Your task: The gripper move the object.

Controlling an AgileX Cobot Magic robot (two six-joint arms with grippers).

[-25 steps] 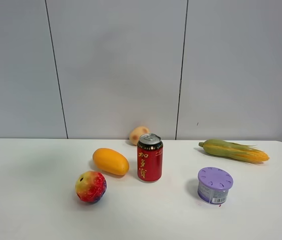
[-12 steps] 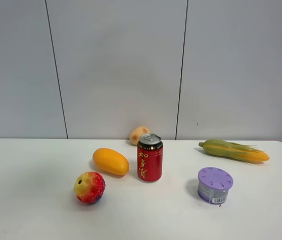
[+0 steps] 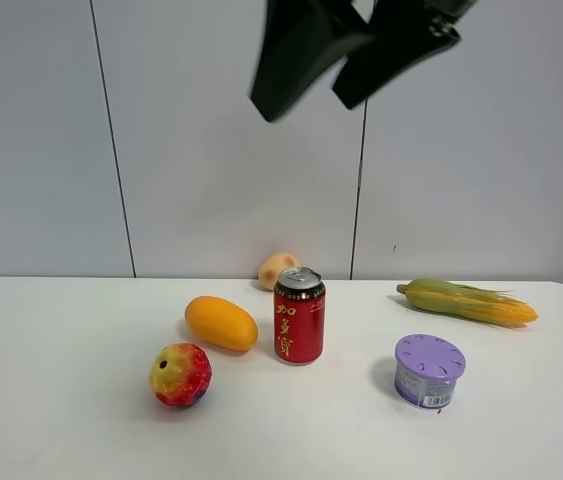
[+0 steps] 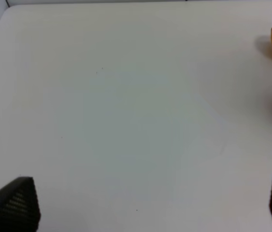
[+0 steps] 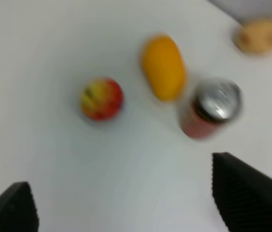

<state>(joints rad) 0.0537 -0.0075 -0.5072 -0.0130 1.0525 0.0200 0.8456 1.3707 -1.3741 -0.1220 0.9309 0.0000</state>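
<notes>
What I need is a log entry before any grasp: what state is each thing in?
right gripper: open, empty, high above table.
left gripper: open, empty.
object: resting on table, ungrasped.
can: upright.
mango: lying down.
corn: lying flat.
purple tub: upright, lid on.
peach-coloured fruit: resting behind can.

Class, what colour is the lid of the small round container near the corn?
Lilac purple lid, seen best in the exterior high view.

In the high view, a dark gripper (image 3: 307,100) at upper centre is blurred and cropped by the top edge. A pale fruit (image 3: 275,268) is half hidden behind the can (image 3: 299,315). The right wrist view is smeared throughout.
</notes>
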